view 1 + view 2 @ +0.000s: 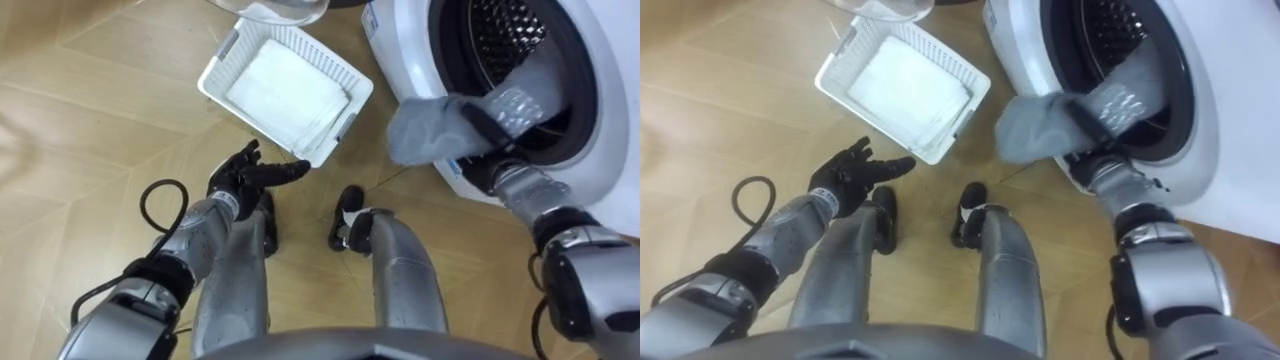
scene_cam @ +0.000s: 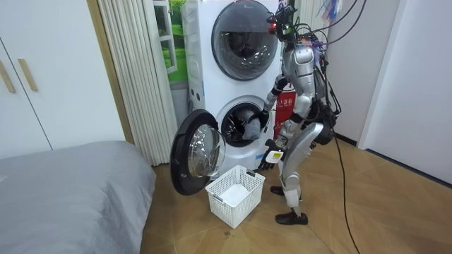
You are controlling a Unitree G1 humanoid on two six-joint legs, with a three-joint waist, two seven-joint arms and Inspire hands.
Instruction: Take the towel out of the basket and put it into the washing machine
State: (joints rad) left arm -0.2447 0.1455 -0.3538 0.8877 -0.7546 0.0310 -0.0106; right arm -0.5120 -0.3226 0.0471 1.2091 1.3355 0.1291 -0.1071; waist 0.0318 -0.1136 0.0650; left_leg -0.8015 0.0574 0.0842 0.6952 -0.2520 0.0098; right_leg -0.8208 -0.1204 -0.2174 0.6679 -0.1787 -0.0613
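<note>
A grey towel [image 1: 425,135] hangs over the lower rim of the washing machine [image 1: 395,50] opening, part of it inside the drum [image 1: 505,30] and part drooping outside. My right hand [image 1: 485,128] is shut on it, dark fingers curled over the cloth at the rim. My left hand [image 1: 245,178] hovers open above the floor, near the corner of the white basket [image 1: 330,65]. In the room view I stand bent slightly before the lower machine [image 2: 244,123], right arm reaching into its opening.
The white slatted basket [image 2: 235,194] sits on the wooden floor left of the machine. The round door [image 2: 194,152] stands swung open beside it. A second machine [image 2: 244,35] is stacked above; a bed [image 2: 70,183] lies at the room view's left.
</note>
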